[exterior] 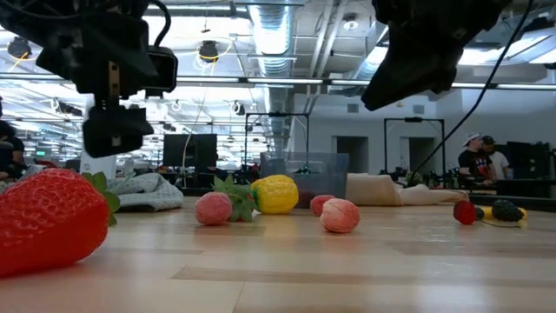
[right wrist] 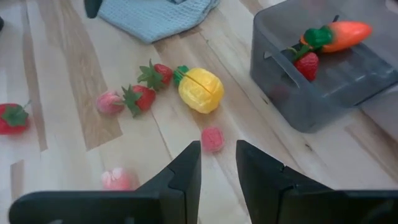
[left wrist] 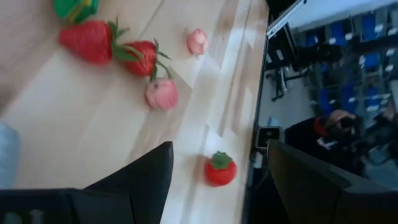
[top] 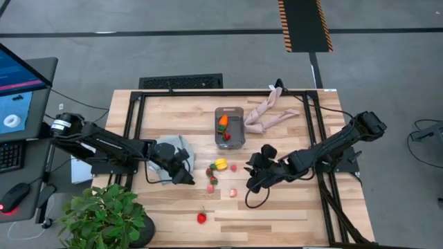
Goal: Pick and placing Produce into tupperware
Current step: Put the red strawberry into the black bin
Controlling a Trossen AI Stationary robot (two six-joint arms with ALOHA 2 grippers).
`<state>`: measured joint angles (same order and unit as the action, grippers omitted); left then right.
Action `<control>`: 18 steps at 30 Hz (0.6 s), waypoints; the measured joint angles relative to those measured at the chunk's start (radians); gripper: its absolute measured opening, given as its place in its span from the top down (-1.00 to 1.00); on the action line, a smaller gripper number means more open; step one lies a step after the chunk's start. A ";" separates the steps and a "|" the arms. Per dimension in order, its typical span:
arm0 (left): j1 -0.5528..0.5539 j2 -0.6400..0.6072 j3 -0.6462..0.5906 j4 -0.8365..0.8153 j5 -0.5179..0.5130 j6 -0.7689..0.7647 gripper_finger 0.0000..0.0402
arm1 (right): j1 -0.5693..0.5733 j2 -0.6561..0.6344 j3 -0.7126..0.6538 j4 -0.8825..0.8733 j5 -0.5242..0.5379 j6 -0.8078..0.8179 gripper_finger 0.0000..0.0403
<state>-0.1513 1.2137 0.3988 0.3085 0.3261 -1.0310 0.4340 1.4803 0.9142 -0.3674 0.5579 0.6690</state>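
High view: the tupperware [top: 230, 128] sits toward the far middle of the wooden surface [top: 291, 214]. Inside it lie an orange carrot [top: 222, 122] with a green top and a red strawberry [top: 225, 136]. Just beyond its far right corner rests a beige limp limb-shaped object [top: 266, 114].

The rest of the produce is loose on the surface, nearer than the tub. A yellow lemon [top: 220, 164] lies beside a pair of red strawberries [top: 211, 174]. A small pink berry [top: 234, 167] is just to the right of the lemon, and two pale pink berries [top: 232, 193] lie closer to the near edge. A lone strawberry [top: 201, 218] sits well apart, near the front edge.

The right gripper [top: 252, 181] hangs over the surface just right of the loose fruit. In the right wrist view its fingers [right wrist: 186, 168] stand slightly parted with nothing between them, and the small pink berry lies just ahead of them.

The left gripper [top: 185, 177] hovers left of the strawberries, above the edge of a folded grey-blue cloth [top: 168, 153]. Its fingers [left wrist: 146, 177] are partly open and hold nothing.

A leafy potted plant [top: 104, 218] stands at the near left corner.
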 joint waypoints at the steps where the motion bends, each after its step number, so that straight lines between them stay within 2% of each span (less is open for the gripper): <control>1: -0.004 0.000 0.000 0.001 -0.009 -0.026 -0.25 | -0.004 0.000 0.000 0.000 0.005 -0.010 0.39; 8: -0.062 0.017 0.000 -0.008 -0.100 -0.149 -0.25 | -0.035 0.000 0.000 0.001 0.025 -0.047 0.39; 12: -0.094 0.070 0.000 0.004 -0.155 -0.188 -0.25 | -0.040 0.000 -0.003 0.001 0.026 -0.052 0.39; 18: -0.141 0.207 0.000 0.189 -0.177 -0.275 -0.25 | -0.033 0.000 -0.003 -0.004 0.023 -0.067 0.39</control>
<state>-0.2925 1.4205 0.3992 0.4978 0.1490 -1.3060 0.4008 1.4807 0.9108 -0.3710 0.5808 0.6018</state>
